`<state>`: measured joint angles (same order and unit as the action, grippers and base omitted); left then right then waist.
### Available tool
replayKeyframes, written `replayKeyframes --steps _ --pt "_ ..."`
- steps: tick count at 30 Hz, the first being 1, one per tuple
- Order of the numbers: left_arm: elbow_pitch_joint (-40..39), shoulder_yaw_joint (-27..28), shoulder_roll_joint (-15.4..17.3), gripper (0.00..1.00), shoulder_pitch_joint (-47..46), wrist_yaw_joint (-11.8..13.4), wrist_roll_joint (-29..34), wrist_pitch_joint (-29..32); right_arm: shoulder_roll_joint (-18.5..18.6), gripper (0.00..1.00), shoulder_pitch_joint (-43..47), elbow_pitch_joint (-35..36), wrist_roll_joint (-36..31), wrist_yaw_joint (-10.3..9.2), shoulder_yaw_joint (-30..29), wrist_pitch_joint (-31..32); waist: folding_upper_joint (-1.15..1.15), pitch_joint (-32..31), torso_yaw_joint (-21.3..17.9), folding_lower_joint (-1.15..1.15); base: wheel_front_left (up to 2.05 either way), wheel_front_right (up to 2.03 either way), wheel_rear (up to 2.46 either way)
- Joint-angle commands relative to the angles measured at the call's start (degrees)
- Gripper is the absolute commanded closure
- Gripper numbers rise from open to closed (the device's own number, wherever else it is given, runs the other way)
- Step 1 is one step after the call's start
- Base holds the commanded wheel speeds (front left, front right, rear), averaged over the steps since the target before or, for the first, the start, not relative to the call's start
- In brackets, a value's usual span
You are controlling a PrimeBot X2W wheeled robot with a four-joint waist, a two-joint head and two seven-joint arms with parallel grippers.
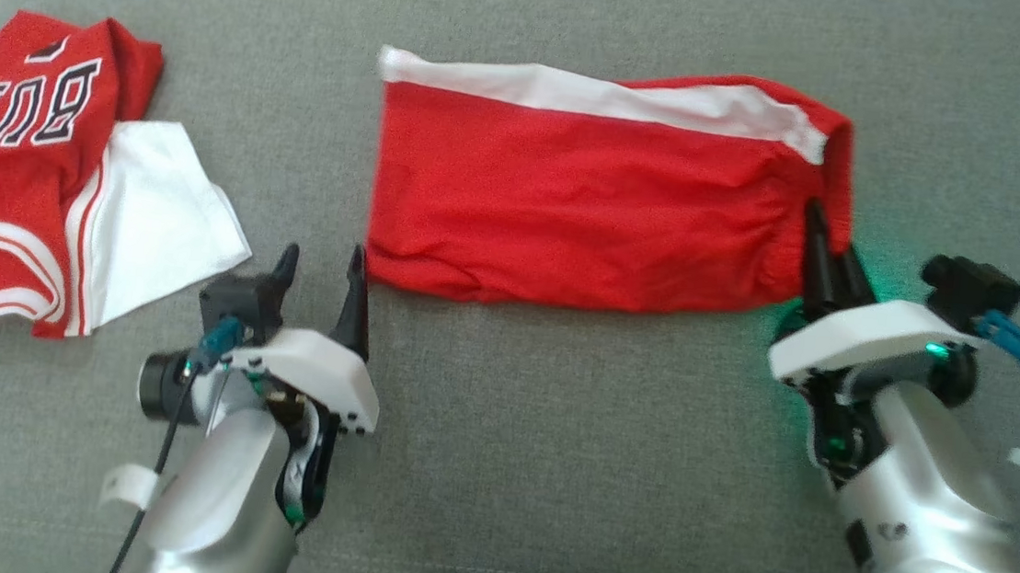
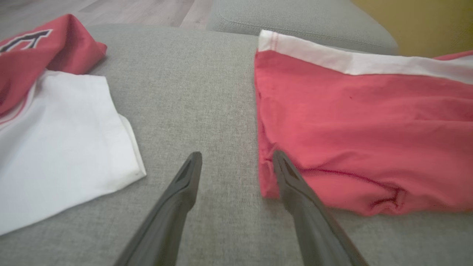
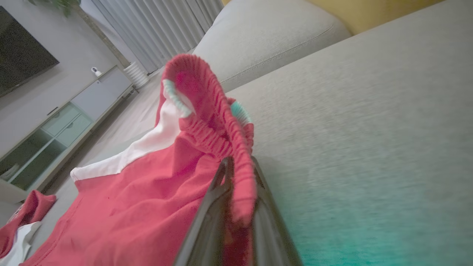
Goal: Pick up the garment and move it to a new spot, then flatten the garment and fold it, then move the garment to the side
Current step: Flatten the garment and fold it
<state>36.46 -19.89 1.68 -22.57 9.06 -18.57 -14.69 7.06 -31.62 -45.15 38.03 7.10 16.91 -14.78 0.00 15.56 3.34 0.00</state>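
Pinching the red shorts point(image 1: 590, 210) by the waistband at their right end, the right gripper point(image 1: 826, 238) is likely straightening them; the left gripper point(image 1: 323, 261), spread wide beside their near-left corner, holds nothing; the Bulls jersey point(image 1: 17, 114) lies folded at the left

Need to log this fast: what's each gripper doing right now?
Left gripper: open, holding nothing.
Right gripper: shut on the elastic waistband of the red cloth shorts with a white side stripe.
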Motion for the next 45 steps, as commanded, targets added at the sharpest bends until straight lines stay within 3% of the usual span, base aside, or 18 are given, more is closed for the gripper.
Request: replayKeyframes --steps 1,6,12,19,20,21,22,23,28,31,35,45 --pt "-1.8 1.3 1.2 0.0 -0.1 0.0 -0.2 -0.3 0.2 1.0 0.0 2.4 0.7 0.39 1.1 -0.2 0.0 -0.5 -0.1 0.0 0.0 0.0 0.0" --pt "-2.0 -0.4 1.2 0.0 1.6 0.0 -1.6 -0.3 0.3 1.0 -0.6 9.2 3.9 0.39 5.9 3.7 0.0 -1.7 1.0 0.0 0.0 0.0 0.0" --pt "-2.2 -3.6 1.2 0.0 2.9 0.2 -3.7 -0.3 -2.0 1.0 -0.6 16.6 8.4 0.39 11.9 10.1 0.0 -2.8 5.7 0.0 0.0 0.0 0.0" --pt "-2.9 -7.6 1.2 0.0 3.9 1.0 -5.5 -0.3 -3.9 1.0 -3.1 11.3 6.8 0.39 13.2 9.2 0.0 -2.8 12.8 0.0 0.0 0.0 0.0" --pt "-3.1 -8.2 1.2 0.0 3.9 1.1 -5.6 -0.3 -4.0 0.61 -3.5 10.1 7.0 0.39 13.5 8.8 0.0 -2.6 13.5 0.0 0.0 0.0 0.0" --pt "-3.1 -8.7 1.2 0.0 3.9 1.2 -5.7 -0.3 -4.1 0.31 -4.0 9.0 7.4 0.39 13.7 8.3 0.0 -2.5 14.2 0.0 0.0 0.0 0.0" --pt "-3.1 -8.7 1.2 0.0 3.9 1.2 -5.7 -0.3 -4.1 0.31 -4.0 9.0 7.4 0.39 13.7 8.3 0.0 -2.5 14.2 0.0 0.0 0.0 0.0" --pt "-3.1 -9.0 1.2 0.0 3.9 1.3 -5.7 -0.3 -4.1 0.0 -4.4 8.2 7.8 0.39 14.1 7.6 0.0 -2.5 14.7 0.0 0.0 0.0 0.0" --pt "-3.6 -8.6 1.2 0.0 4.2 2.3 -5.6 -0.3 -4.2 0.0 -6.1 6.4 10.6 0.39 17.1 2.8 0.0 -2.7 14.5 0.0 0.0 0.0 0.0" --pt "-3.9 -7.5 1.2 0.0 4.4 2.7 -4.6 -0.3 -4.2 0.0 -7.1 3.3 7.8 0.39 15.9 0.7 0.0 -3.1 12.7 0.0 0.0 0.0 0.0" --pt "-5.5 -5.0 1.2 0.0 4.5 3.2 -2.7 -0.3 -3.6 0.0 -6.9 0.8 1.7 0.39 8.7 -0.2 0.0 -3.6 9.3 0.0 0.0 0.0 0.0" --pt "-10.5 1.4 1.2 0.0 6.3 3.7 5.0 -0.3 -3.5 0.0 4.3 8.4 -19.6 0.39 -11.7 -0.2 0.0 -5.4 1.0 0.0 0.0 0.0 0.0"
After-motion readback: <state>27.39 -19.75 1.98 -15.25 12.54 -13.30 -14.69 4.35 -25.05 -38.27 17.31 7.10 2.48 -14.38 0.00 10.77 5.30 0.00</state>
